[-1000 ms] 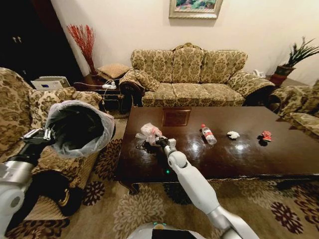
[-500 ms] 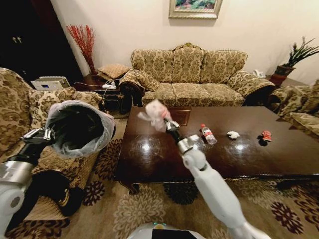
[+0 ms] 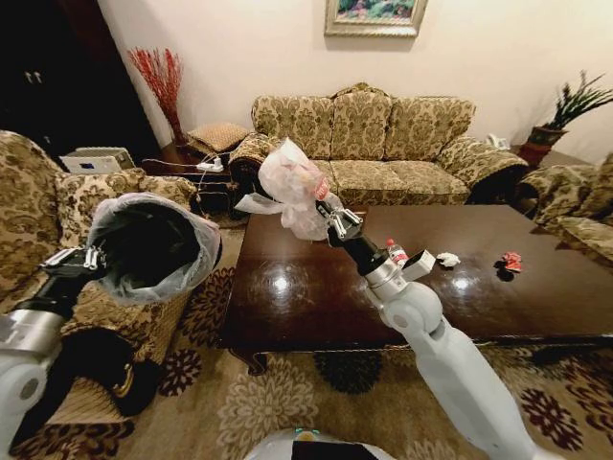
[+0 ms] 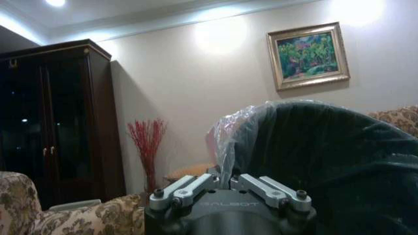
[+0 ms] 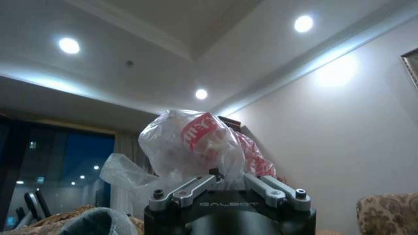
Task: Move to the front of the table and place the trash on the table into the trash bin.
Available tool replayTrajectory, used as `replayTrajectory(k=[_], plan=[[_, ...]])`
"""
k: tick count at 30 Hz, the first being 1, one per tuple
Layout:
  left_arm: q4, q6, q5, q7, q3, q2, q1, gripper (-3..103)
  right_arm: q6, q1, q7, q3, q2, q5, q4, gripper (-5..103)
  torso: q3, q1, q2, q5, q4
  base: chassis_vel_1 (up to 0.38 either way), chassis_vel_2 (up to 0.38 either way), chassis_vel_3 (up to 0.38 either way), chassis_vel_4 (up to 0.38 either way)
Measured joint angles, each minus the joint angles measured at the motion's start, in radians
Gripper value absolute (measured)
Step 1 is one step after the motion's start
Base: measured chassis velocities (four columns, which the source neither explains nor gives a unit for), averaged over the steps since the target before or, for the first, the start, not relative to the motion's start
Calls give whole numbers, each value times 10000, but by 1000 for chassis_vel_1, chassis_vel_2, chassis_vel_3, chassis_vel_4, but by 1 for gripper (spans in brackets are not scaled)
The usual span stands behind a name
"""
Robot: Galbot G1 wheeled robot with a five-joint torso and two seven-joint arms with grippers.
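Note:
My right gripper is shut on the white-and-pink plastic bag bundle, held high above the table's far left part; in the right wrist view the bag bundle bulges over the gripper. My left gripper is shut on the rim of the trash bin, lifted at the left and tilted with its mouth toward the table. The left wrist view has the bin right beyond the gripper. On the dark wooden table lie a clear bottle, a white paper wad and a red wrapper.
A floral sofa stands behind the table, with armchairs at the left and right. A side table with a power strip and red twigs fills the back left corner. Patterned carpet covers the floor.
My right gripper lifted the plastic bag bundle off the table's left part and raised it up and back. The left arm and bin stayed still.

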Motion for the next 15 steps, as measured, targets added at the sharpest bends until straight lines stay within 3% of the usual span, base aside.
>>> replayTrajectory(k=[12, 14, 15], plan=[[1, 1, -1, -36, 33, 57, -13, 3, 3, 1, 3, 1, 5, -7, -17, 0, 1, 1, -2, -4, 3, 0, 0, 0, 0], [2, 167, -35, -407, 480, 724, -203, 3, 3, 1, 1, 1, 4, -5, -13, 0, 0, 1, -1, -2, 5, 0, 0, 0, 0], [2, 167, -35, -407, 480, 724, -203, 3, 3, 1, 1, 1, 4, -5, -13, 0, 0, 1, -1, -2, 5, 0, 0, 0, 0]])
